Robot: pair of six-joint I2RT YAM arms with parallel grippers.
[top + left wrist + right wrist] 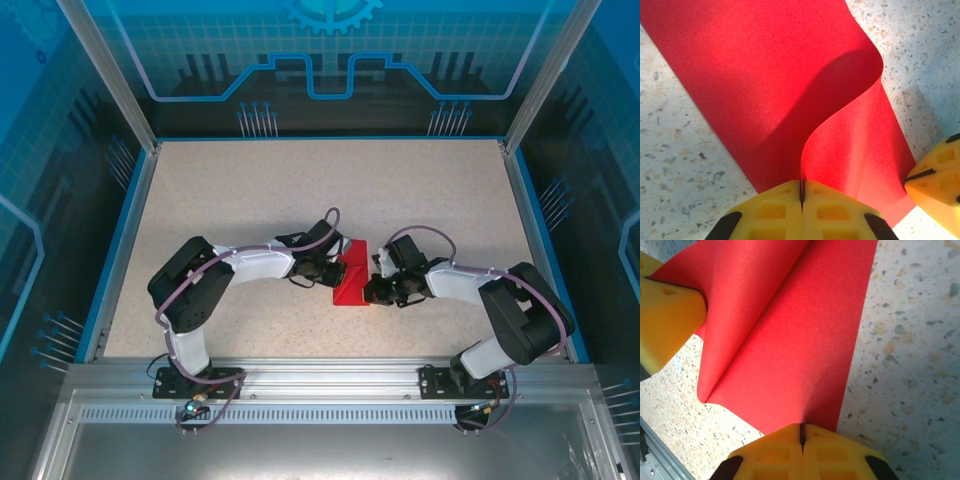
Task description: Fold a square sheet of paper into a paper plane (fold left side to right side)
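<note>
Blue printed panels (pixel 330 60) wall in a speckled beige worktop (pixel 300 190) with a blue rim. At its near edge, two arms are bolted to a metal rail (pixel 320 375). Both arms bend inward, and they meet at the middle of the surface.

Between them lies the square sheet of paper (pixel 352 275), bright red, roughly central and a little nearer the rail than the far wall. The left tool (pixel 330 272) touches its left side and the right tool (pixel 375 290) touches its right side.

From the left wrist, the sheet (pixel 765 75) lies partly flat, while one side curls up off the surface in a smooth wave. That raised edge runs straight into the seam of the left tool (pixel 801 187), whose yellow fingers are pressed together on it. A yellow fingertip (pixel 935 172) of the other tool sits at the paper's right edge.

From the right wrist, the sheet (pixel 805 330) shows a soft rolled bend, not a sharp crease. The right tool (pixel 802 430) is closed, with its tips at the paper's near edge. I cannot tell whether paper is caught between them.
</note>
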